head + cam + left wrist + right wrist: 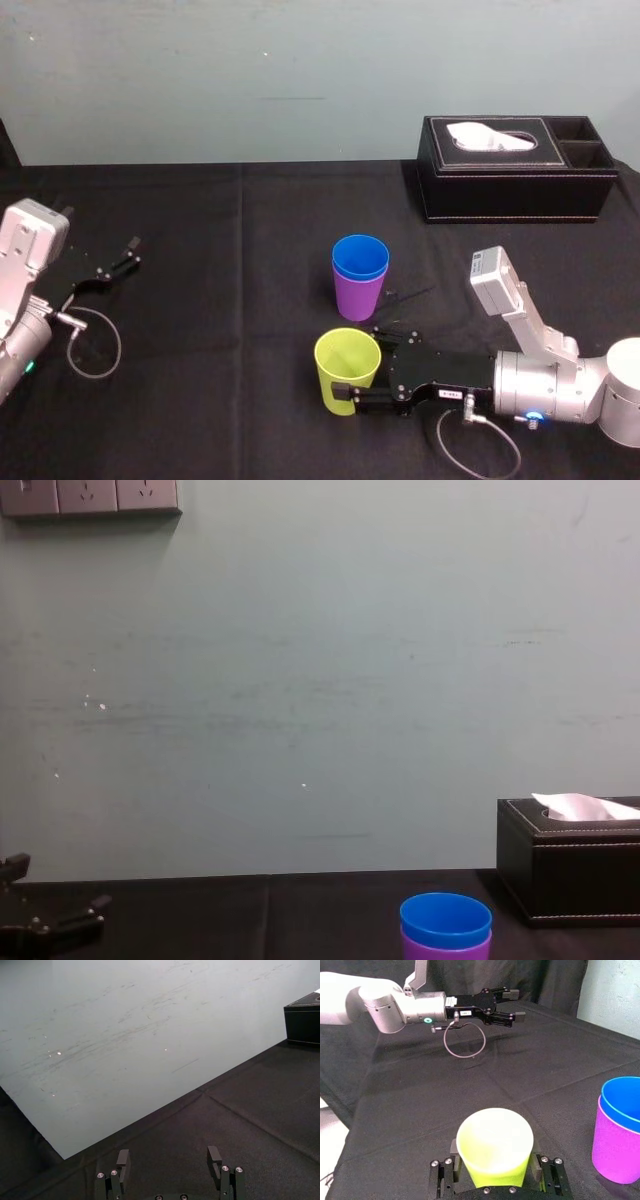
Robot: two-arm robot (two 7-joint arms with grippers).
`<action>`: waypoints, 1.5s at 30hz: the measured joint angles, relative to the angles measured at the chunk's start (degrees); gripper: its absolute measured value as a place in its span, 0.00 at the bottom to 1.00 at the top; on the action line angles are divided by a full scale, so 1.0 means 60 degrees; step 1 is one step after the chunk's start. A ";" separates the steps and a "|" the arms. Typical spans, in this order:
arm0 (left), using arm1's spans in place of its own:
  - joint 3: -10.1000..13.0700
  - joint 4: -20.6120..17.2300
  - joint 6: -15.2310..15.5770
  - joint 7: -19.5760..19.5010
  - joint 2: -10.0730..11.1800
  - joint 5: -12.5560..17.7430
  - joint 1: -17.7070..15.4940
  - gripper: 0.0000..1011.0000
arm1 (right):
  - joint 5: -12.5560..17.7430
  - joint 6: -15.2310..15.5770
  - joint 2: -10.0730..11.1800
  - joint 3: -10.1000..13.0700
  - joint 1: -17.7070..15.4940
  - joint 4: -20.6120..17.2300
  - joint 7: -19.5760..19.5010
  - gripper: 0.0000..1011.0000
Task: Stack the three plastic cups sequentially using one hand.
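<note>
Nearest me, low in the frame and right of centre, the right pincer [360, 365] is pinching the yellow-green tapered plastic cup [340, 355]. One blocky finger is on each side of its wall, and the cup is upright with its mouth up (whether its base touches the cloth I cannot tell). The wrist view shows the same grip, with the cup [495, 1145] between the fingers [454, 1149]. Just beyond, near the middle of the frame, the blue plastic cup [360, 257] sits nested inside the purple plastic cup [358, 295], both upright on the black cloth-covered surface [200, 400] and apart from the held cup. Over at the left edge the left pincer [128, 253] hangs idle with its fingers spread and nothing between them. Farthest back, at the upper right, a black tissue box [515, 185] stands near the pale wall [250, 80].
</note>
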 joint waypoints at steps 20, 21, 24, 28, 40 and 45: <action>0.0001 0.0000 0.0000 0.0000 0.0000 0.0000 0.0001 1.00 | 0.0028 0.0054 0.0139 0.0097 -0.0147 -0.0337 -0.0234 0.73; 0.0001 0.0000 0.0000 0.0000 0.0000 0.0000 0.0000 1.00 | 0.0052 0.0073 0.0166 0.0120 -0.0177 -0.0410 -0.0281 0.74; 0.0001 0.0000 0.0000 0.0000 0.0000 0.0000 0.0001 1.00 | 0.0201 0.0182 0.0291 0.0251 -0.0322 -0.0755 -0.0457 0.73; 0.0001 0.0000 0.0000 0.0000 0.0000 0.0000 0.0000 1.00 | 0.0429 0.0313 0.0493 0.0470 -0.0518 -0.1290 -0.0668 0.74; 0.0000 0.0000 0.0000 0.0000 0.0000 0.0000 0.0001 1.00 | 0.1075 0.0842 0.0989 0.1181 -0.0676 -0.2705 -0.1393 0.73; 0.0000 0.0000 0.0000 0.0000 0.0000 0.0000 0.0001 1.00 | 0.1176 0.1062 0.0959 0.1332 -0.0389 -0.2809 -0.1676 0.73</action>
